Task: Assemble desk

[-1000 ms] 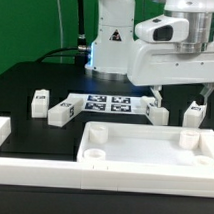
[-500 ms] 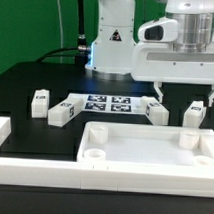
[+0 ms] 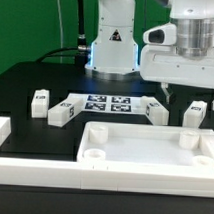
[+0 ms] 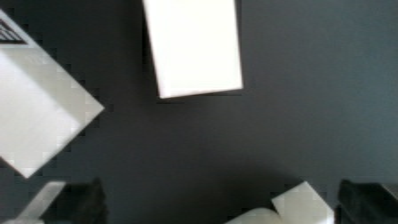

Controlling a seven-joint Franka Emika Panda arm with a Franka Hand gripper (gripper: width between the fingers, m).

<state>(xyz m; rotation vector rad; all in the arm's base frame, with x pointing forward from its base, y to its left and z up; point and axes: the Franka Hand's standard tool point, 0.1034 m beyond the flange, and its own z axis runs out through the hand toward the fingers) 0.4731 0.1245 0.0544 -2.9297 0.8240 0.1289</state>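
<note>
Gripper [image 3: 189, 96] spread fully, holding nothing, hanging over the leg [image 3: 196, 115] at the exterior view's right. The tabletop [image 3: 144, 148] lies just in front, with nothing fitted. Likely risks: 1 finger comes down on the neighbouring leg [image 3: 157, 112] and shoves it, or an off-centre close twists the target.

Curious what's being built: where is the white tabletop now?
The tabletop lies at the exterior view's lower right, in front of the marker board and behind the white border rail.
</note>
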